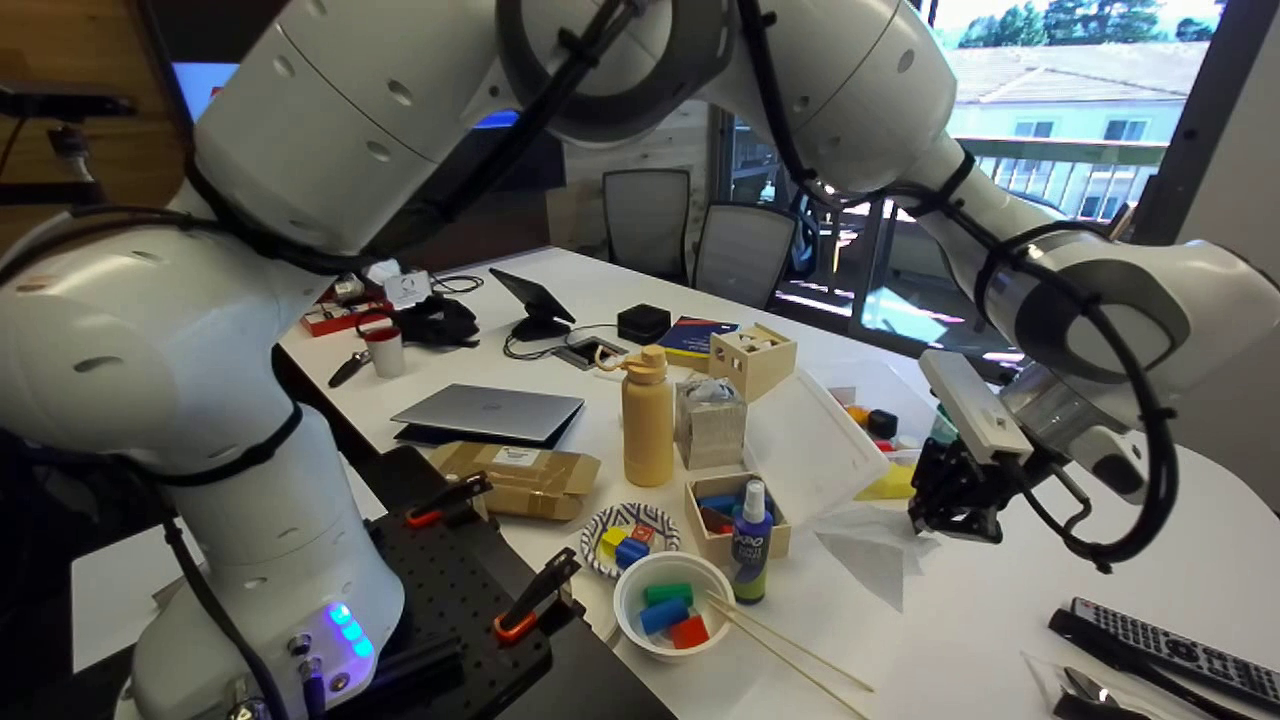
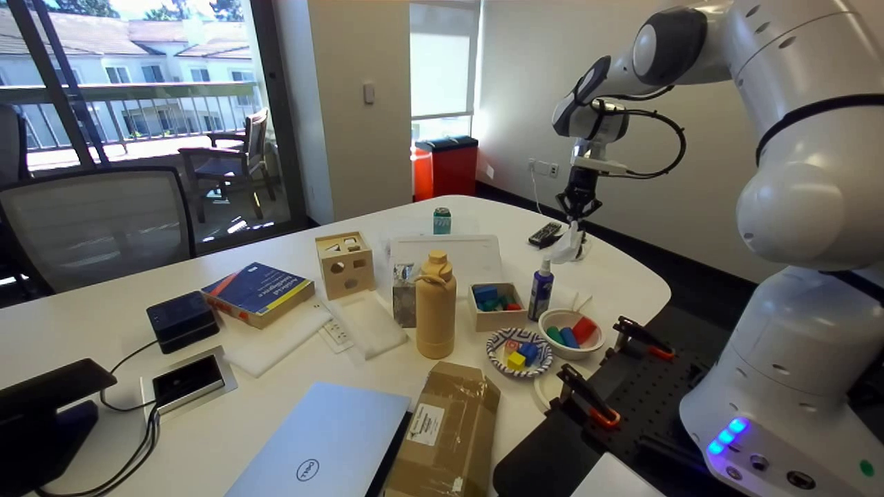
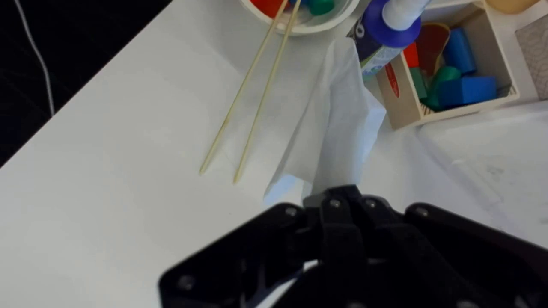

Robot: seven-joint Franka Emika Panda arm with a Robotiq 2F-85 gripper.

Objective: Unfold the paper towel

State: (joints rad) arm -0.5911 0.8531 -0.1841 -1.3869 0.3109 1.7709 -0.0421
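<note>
Pinching the paper towel [image 3: 336, 124] near one end, the gripper [image 3: 335, 194] stands above the table [image 3: 128, 192], its fingers pressed together on the sheet. The towel is located at the fingertips and extends outward from them. In the wrist view, its long axis runs from the fingertips toward the top edge, with creases along its length; the free end points at the spray bottle [image 3: 387, 28]. In an exterior view, the towel [image 2: 568, 246] slants downward from the gripper; contact with the bottle or table cannot be determined. Two pale sticks [image 3: 266, 92] extend beside the towel, one end of each over the rim of the white bowl [image 1: 640, 642]. This bowl contains a green cylinder [image 1: 668, 593], a blue cylinder [image 1: 664, 615] and a red block [image 1: 688, 631]. Just beside the spray bottle, the wooden box [image 3: 404, 105] contains blue pieces [image 3: 466, 90], green pieces [image 3: 443, 81] and a red piece [image 3: 411, 54]. The patterned dish [image 1: 628, 513], near the white bowl, contains a yellow cube [image 1: 612, 540], a blue cube [image 1: 631, 552] and a reddish cube [image 1: 643, 533].
</note>
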